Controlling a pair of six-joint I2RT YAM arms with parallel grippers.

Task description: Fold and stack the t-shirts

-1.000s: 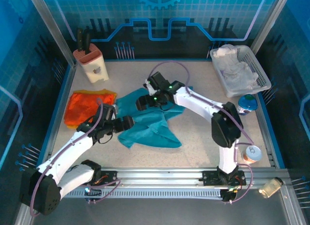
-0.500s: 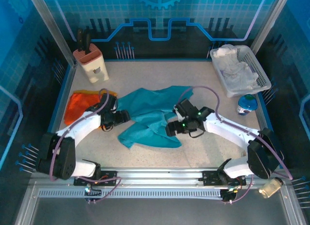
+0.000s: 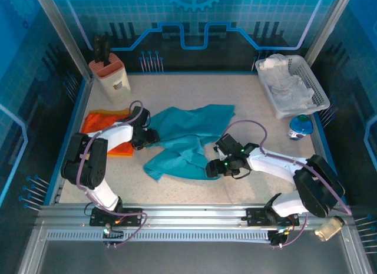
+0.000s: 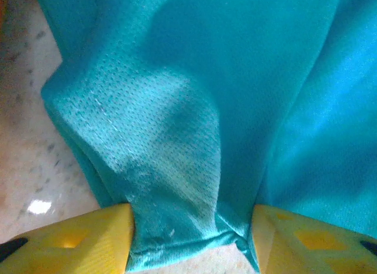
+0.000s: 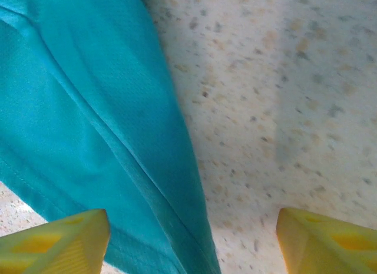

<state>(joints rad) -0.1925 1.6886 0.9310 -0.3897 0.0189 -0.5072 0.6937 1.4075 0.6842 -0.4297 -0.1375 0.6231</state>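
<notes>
End effectors: two; t-shirts: two

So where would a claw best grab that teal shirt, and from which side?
Probably take the teal t-shirt at an edge, not the middle. On its left side the cloth stands up in a bunched ridge, easy to pinch from the left. On the near right, its hemmed edge lies beside bare table, so come from there.

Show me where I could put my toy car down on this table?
Bare tabletop lies behind the teal shirt, between the knife block and the basket, and along the near edge in front of it. It is crowded on the left, where orange shirt, left gripper and teal shirt sit close together.
</notes>
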